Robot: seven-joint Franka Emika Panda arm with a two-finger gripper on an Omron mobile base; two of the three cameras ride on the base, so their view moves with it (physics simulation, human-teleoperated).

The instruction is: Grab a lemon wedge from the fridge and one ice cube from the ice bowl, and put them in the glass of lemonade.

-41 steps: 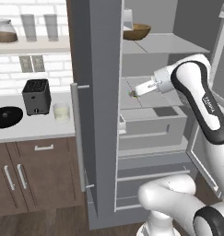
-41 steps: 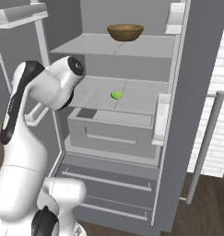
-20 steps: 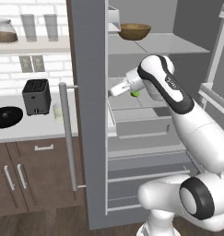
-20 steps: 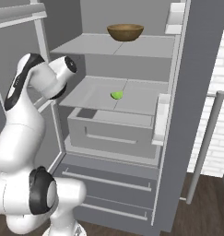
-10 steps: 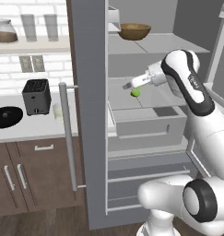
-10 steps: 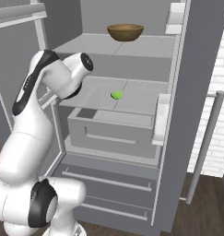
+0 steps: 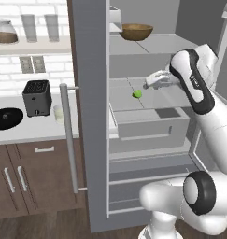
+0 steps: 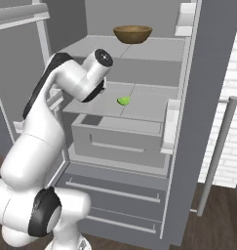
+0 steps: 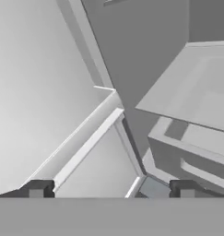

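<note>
The fridge point(image 7: 89, 116) stands open. A tiny yellow-green lemon wedge point(image 7: 137, 94) lies on its middle shelf, also seen as the wedge point(image 8: 123, 101) in the right base view. My gripper point(image 7: 148, 84) hovers just right of and slightly above the wedge, apart from it. In the hand view my gripper point(image 9: 111, 191) is open, its fingertips point(image 9: 37, 189) wide apart with nothing between them. On the counter to the left sit the black ice bowl point(image 7: 5, 118) and the glass of lemonade point(image 7: 58, 113). The ice cube is too small to tell.
A wooden bowl point(image 7: 136, 31) sits on the fridge's top shelf. A drawer point(image 7: 150, 123) juts out under the wedge's shelf. A toaster point(image 7: 36, 97) stands between bowl and glass. Two grey glasses point(image 7: 28, 21) and a jar point(image 7: 3, 31) are on the wall shelf.
My arm has raised its elbow a little and the hand has drawn back a little to the right of the wedge. The wedge has not moved.
</note>
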